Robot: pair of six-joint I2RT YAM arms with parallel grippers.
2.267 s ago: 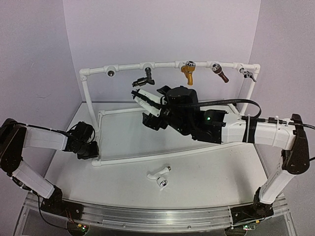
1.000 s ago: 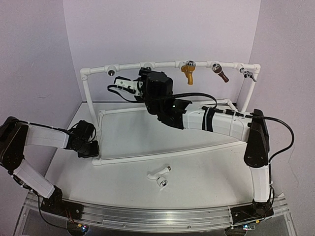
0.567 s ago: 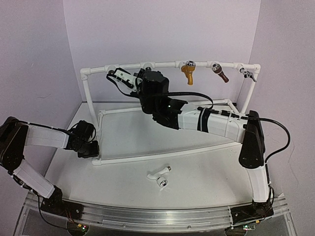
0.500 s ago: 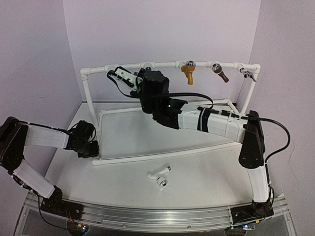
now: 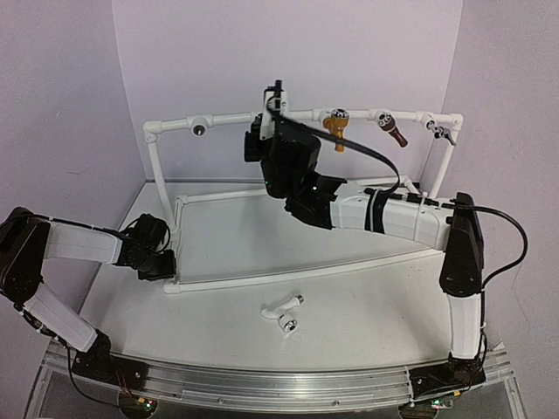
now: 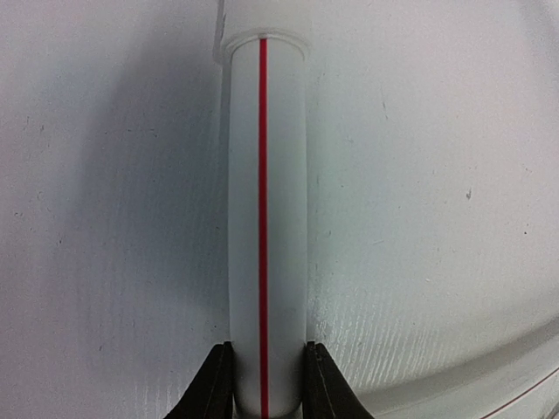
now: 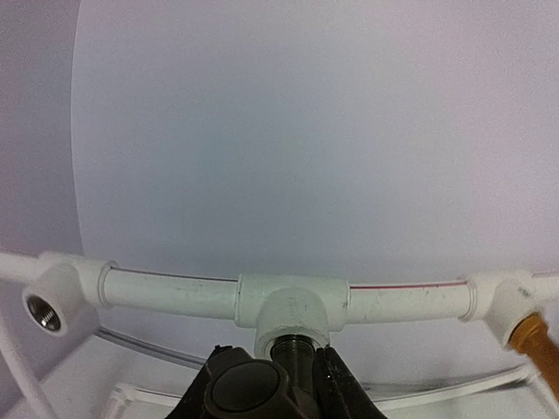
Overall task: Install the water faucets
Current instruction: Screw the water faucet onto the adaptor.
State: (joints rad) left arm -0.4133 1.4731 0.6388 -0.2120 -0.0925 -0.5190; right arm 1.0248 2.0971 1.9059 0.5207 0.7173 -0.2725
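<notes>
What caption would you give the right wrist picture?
Right gripper holds the black faucet at a tee fitting on the white pipe frame.

Both arms on the pipe frame.
Right gripper high at its top rail, pinching the black faucet; left gripper low, clamped on its bottom left rail.

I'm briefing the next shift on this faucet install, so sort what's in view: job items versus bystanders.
Job: black lever-handled faucet, held by the right end effector at the white pipe tee; white plastic round-knobbed faucet on the table; white pipe frame, clamped by the left end effector.
Bystanders: gold-yellow tap, brown tap, small grey tap, all on the top rail.
</notes>
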